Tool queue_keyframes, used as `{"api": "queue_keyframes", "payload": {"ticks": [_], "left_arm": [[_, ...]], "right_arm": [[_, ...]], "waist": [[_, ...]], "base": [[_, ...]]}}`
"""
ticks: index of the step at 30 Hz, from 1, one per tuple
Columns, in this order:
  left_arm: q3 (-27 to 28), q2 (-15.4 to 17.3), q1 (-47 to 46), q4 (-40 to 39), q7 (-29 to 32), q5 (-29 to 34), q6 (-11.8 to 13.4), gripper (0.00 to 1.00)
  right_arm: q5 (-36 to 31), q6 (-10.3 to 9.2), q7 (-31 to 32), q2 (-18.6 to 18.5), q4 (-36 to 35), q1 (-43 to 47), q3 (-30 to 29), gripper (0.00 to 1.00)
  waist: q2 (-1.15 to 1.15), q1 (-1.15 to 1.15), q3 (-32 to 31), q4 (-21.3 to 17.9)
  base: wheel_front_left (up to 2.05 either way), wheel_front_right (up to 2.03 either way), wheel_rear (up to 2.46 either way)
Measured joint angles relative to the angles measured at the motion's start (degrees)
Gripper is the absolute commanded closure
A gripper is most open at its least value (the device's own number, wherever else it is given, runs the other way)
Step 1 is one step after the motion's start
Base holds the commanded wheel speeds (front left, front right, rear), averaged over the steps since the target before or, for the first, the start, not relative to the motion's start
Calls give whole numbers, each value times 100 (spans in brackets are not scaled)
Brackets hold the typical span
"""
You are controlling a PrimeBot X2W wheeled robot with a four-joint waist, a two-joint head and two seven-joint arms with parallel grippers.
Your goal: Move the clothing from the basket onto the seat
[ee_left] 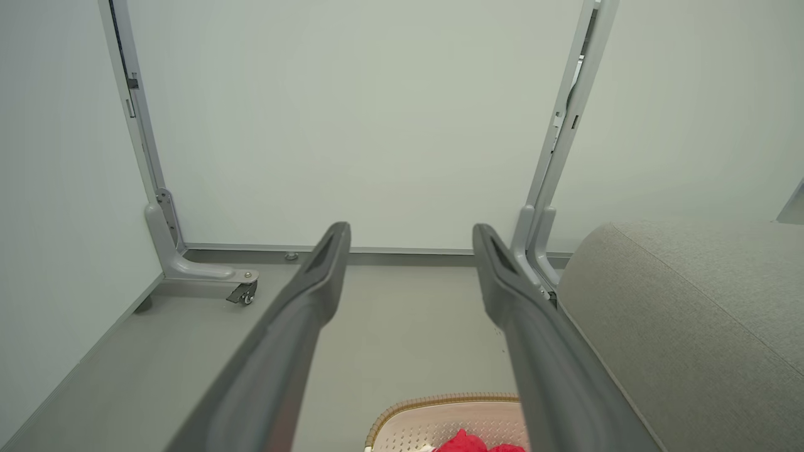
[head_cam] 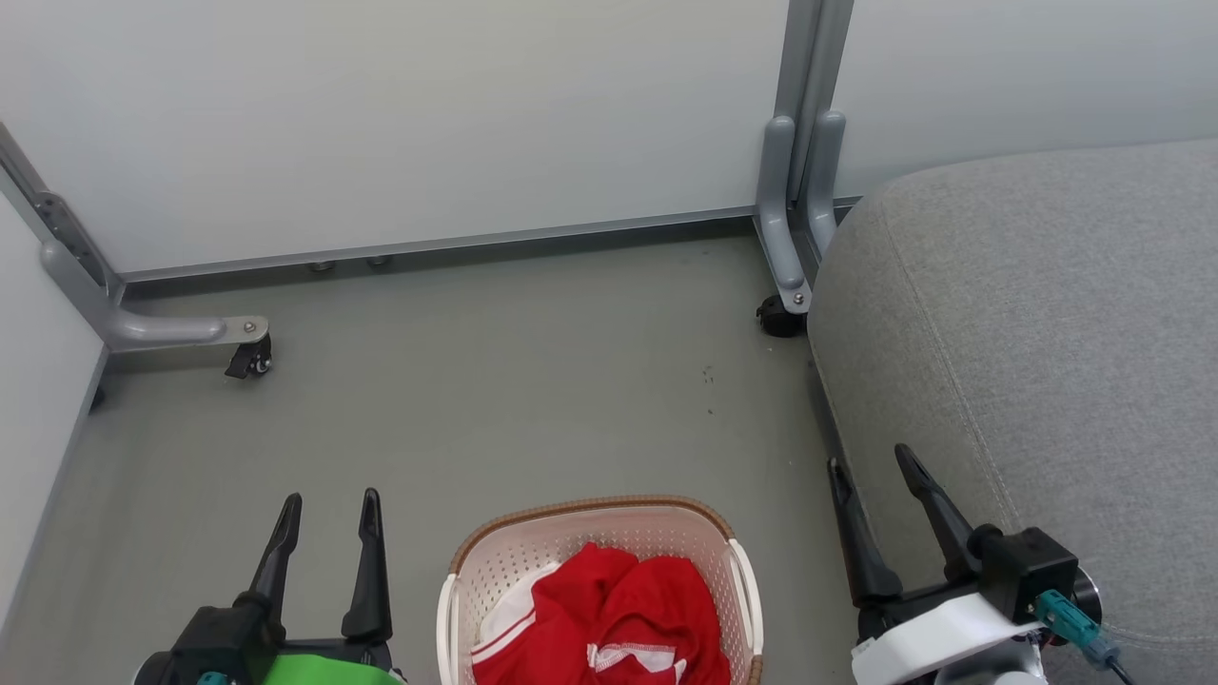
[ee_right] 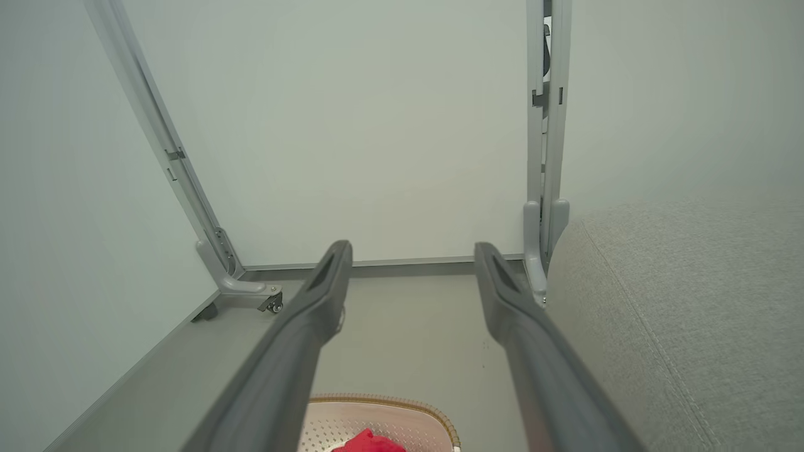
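The cream perforated basket (head_cam: 590, 538) with its brown woven rim stands on the floor at the bottom middle of the head view. Crumpled red clothing (head_cam: 618, 609) with white stripes and trim fills it. The light grey seat (head_cam: 1047, 333) rises at the right. My left gripper (head_cam: 328, 504) is open and empty, left of the basket. My right gripper (head_cam: 871, 461) is open and empty too, between the basket and the seat's edge. In the left wrist view the left gripper (ee_left: 411, 232) points at the wall above the basket (ee_left: 440, 414). In the right wrist view the right gripper (ee_right: 412, 251) does likewise above the basket (ee_right: 389, 417).
Pale partition panels close the back and left. Their grey feet on castors stand on the floor at the back left (head_cam: 243, 347) and beside the seat's far corner (head_cam: 785, 309). Grey floor (head_cam: 523, 381) stretches beyond the basket.
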Motion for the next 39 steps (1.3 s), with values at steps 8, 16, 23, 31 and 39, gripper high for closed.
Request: {"api": "queue_keyframes", "payload": {"ticks": [8, 16, 23, 31, 39], "left_arm": [[-15, 0, 21, 13, -1, -8, -21, 0], [-24, 1, 54, 38, -1, -15, -26, 0], [-9, 1, 86, 51, -1, -15, -29, 0], [-5, 1, 108, 88, -1, -31, -31, 0], [-8, 1, 108, 151, -1, -83, -47, 0]], "right_arm": [[14, 1, 1, 1, 149, 12, 76, 0], [38, 1, 1, 1, 229, 12, 103, 0], [53, 1, 1, 1, 253, 25, 133, 0], [58, 1, 1, 1, 271, 66, 137, 0], [59, 1, 1, 1, 263, 66, 127, 0]], "waist": [[0, 0, -22, -8], [0, 0, -62, -29], [0, 0, -88, -45], [0, 0, -73, -53], [0, 0, -32, -57]], "base": [[0, 0, 0], [0, 0, 0], [0, 0, 0], [0, 0, 0], [0, 0, 0]]}}
